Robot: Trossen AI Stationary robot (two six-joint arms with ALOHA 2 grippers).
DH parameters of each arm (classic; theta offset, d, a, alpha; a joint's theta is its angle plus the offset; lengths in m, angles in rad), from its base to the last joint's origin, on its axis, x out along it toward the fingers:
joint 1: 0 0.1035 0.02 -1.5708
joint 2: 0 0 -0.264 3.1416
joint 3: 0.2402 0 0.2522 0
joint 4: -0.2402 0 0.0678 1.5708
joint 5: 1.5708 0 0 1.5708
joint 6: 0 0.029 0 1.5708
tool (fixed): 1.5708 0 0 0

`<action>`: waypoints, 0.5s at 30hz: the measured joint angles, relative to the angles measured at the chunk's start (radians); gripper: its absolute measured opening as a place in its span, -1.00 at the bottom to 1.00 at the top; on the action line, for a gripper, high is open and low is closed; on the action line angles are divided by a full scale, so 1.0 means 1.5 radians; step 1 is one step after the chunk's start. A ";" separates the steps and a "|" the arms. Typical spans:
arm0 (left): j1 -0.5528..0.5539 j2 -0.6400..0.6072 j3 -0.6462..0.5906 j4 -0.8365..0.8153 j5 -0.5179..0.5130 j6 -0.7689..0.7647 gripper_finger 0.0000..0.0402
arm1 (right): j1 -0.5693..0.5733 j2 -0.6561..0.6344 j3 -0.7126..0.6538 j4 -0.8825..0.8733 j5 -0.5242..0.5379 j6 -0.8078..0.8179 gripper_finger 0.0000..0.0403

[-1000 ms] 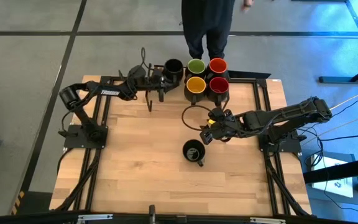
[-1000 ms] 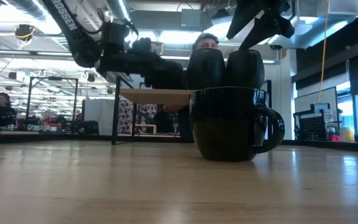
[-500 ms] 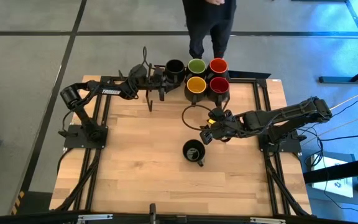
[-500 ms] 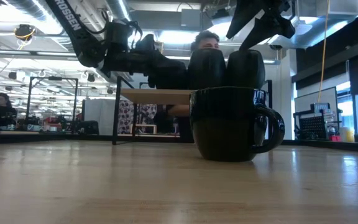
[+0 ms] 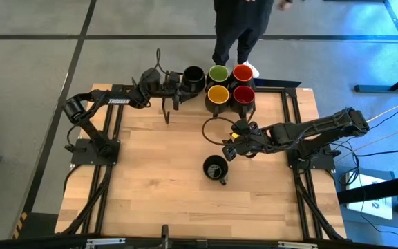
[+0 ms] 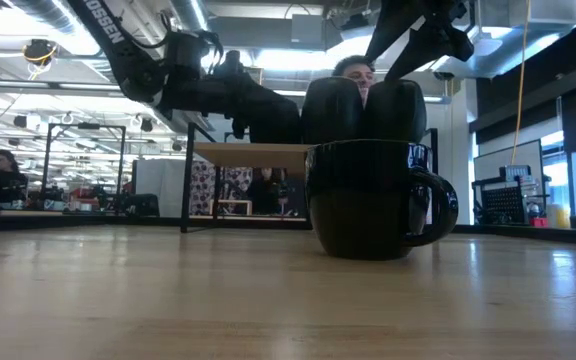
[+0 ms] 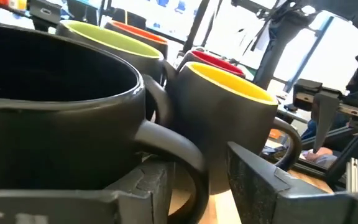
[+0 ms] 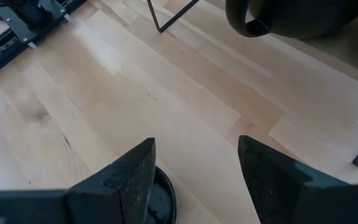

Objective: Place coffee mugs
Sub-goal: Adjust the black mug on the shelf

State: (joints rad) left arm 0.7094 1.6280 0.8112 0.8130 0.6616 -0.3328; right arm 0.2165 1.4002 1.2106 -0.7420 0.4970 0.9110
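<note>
At table's far edge, left fingers (image 7: 253, 180) parted around black mug's (image 7: 55, 106) handle, right fingers (image 8: 278, 177) wide, empty.

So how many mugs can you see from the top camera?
6. Five sit together at the table's far edge: black-inside mug, green mug, red mug, yellow mug, darker red mug. One more black mug stands alone mid-table.
</note>
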 joint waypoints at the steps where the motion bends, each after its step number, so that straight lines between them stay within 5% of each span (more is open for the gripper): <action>1: 0.003 -0.007 0.000 -0.013 -0.001 0.001 -0.32 | 0.000 0.000 0.000 0.000 0.000 -0.001 0.08; 15: -0.006 -0.107 0.000 -0.271 -0.131 0.166 -0.31 | 0.000 0.000 0.000 0.000 0.000 -0.015 0.08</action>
State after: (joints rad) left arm 0.6998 1.4671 0.8108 0.4066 0.4655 -0.0838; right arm 0.2165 1.4002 1.2106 -0.7422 0.4969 0.8890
